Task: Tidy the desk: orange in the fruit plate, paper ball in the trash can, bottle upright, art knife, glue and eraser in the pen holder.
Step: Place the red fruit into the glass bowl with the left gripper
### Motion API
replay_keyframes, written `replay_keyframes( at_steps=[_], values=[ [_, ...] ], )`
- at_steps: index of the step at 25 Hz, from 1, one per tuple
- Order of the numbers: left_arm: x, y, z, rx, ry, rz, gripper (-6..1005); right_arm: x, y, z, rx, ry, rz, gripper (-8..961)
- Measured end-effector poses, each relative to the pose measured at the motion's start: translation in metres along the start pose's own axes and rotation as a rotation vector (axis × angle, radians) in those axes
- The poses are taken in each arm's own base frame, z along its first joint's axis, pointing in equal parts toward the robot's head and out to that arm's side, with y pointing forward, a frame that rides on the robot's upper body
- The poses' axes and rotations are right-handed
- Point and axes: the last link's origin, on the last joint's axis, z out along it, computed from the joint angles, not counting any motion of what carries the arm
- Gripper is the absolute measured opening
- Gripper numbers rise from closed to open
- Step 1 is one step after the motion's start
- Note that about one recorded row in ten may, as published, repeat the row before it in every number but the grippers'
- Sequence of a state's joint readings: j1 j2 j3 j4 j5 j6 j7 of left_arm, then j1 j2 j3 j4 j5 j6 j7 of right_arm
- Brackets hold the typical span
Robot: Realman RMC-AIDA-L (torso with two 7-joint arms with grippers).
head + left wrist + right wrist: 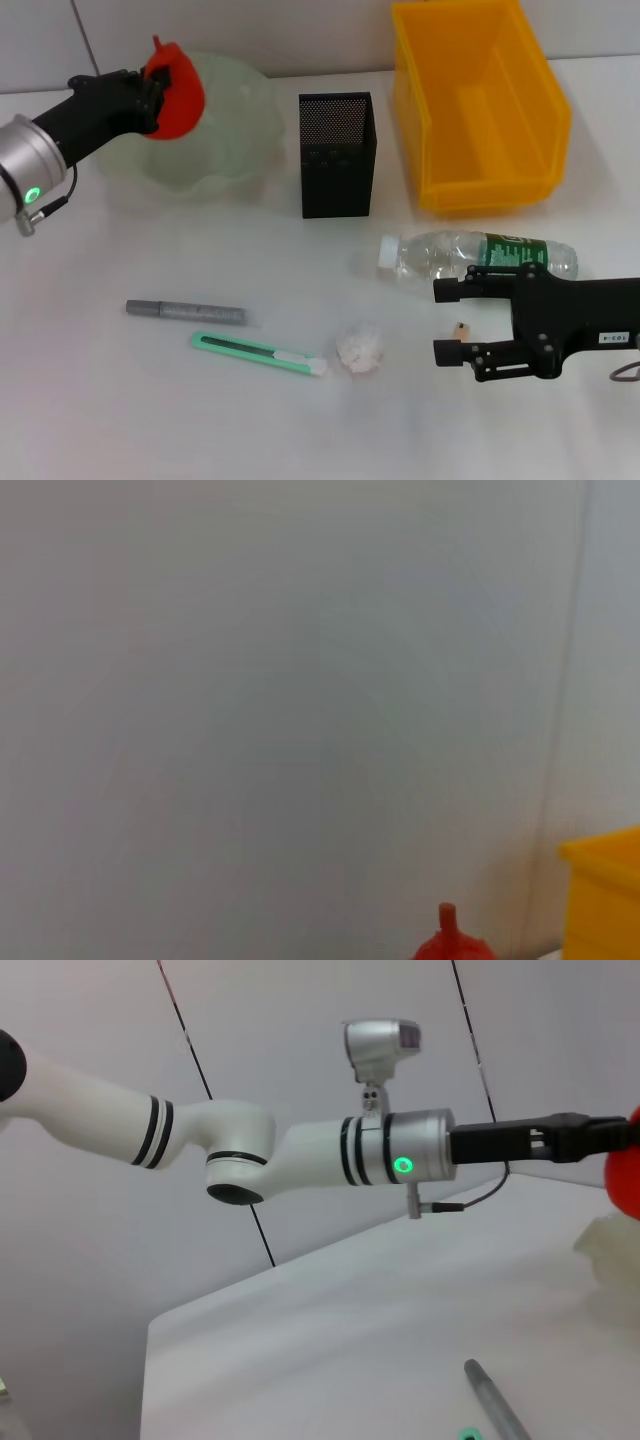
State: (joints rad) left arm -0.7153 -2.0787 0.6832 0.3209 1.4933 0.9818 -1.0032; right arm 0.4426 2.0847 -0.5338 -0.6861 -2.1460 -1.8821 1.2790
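My left gripper (152,92) is shut on the red-orange orange (175,92) and holds it over the far-left part of the pale-green fruit plate (225,125). The orange's stem also shows in the left wrist view (447,920). The black mesh pen holder (337,155) stands at centre. The yellow trash can (480,105) is at the back right. The bottle (470,255) lies on its side, cap to the left. The white paper ball (360,348) and mint-green art knife (260,353) lie in front. My right gripper (440,322) is open, beside the bottle and right of the paper ball.
A grey stick (185,311) lies just behind the art knife. The right wrist view shows the left arm (300,1150), the grey stick's end (495,1400) and the plate's edge (610,1250). A wall runs behind the table.
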Motion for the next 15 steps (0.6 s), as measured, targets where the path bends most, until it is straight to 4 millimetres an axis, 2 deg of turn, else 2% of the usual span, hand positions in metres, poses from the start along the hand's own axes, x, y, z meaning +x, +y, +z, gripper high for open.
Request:
replay_keyframes(
  at_steps=[2,9,15],
  values=[
    [0.0000,-0.0034,0.0067,0.041,-0.018,-0.014,55,-0.0007,-0.0003,0.0005,-0.001,0.000,-0.002,770],
    [-0.0016,-0.0037,0.0088,0.058,-0.024,-0.027,77,-0.0017,-0.0008,0.0010,-0.002,-0.002,-0.005,769],
    [-0.0025,-0.0022,0.0089,0.051,-0.025,-0.017,326,-0.0020,-0.0009,0.0010,-0.002,-0.003,-0.007,769]
  ],
)
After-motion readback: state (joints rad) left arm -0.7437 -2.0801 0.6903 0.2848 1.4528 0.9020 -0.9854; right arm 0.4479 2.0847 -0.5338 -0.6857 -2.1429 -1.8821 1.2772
